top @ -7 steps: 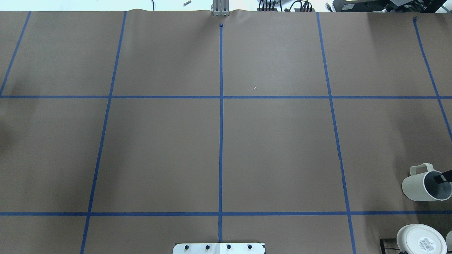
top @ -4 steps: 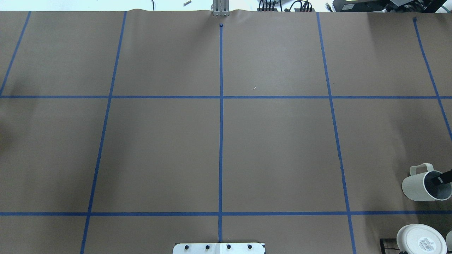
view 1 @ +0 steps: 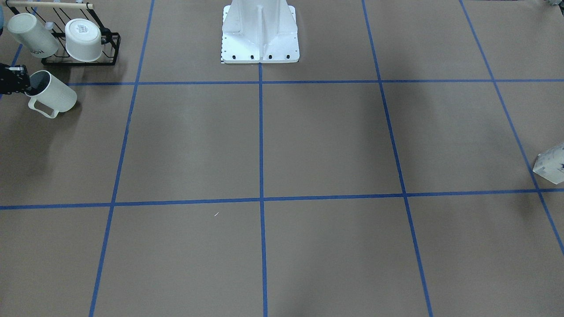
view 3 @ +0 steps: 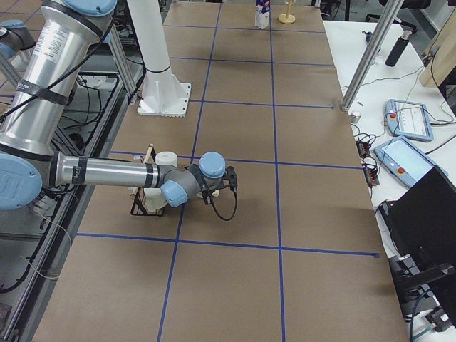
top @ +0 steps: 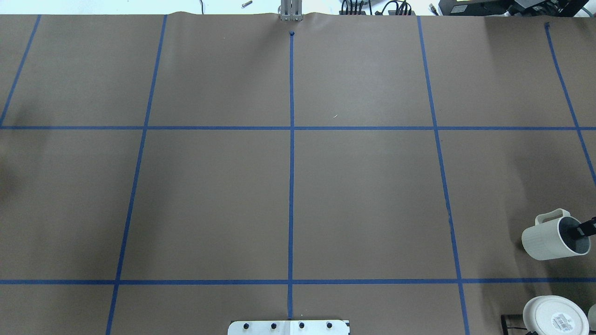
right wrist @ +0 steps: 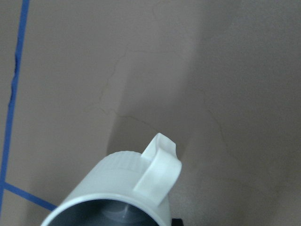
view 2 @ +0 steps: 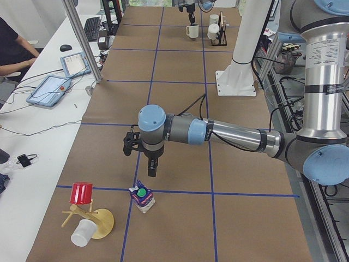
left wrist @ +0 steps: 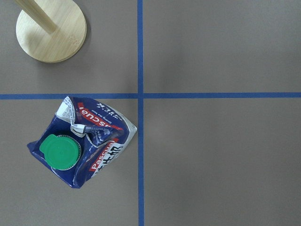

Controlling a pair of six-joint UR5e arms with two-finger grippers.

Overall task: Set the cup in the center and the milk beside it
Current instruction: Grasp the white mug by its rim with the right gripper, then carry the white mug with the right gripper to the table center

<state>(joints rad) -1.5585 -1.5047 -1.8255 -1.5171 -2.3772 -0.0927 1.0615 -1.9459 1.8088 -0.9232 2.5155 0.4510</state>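
Brown paper crossed by a blue tape grid [top: 291, 186] covers the desk [top: 363, 200], whose middle squares hold neither of the task's things. At the far right edge of the overhead view, the right end effector [top: 581, 230] is clamped on the rim of the white cup [top: 549, 236], one dark finger inside the grey mouth. The cup hangs tilted, with its long axis nearly level, its mouth toward the frame's right edge, its base toward the centre and its handle toward the top of the frame. The middle of the grid lies well apart to the left, so the coming carry looks like a long sweep leftward, ending with the cup turned upright. The milk carton [left wrist: 82, 141] stands in the lower left of the left wrist view, just beside a tape line, near a wooden stand [left wrist: 51, 30]. In the left side view the left end effector [view 2: 151, 183] hovers above and near the carton; whether its fingers are apart or together cannot be told. That arm is by far the nearer to the milk.
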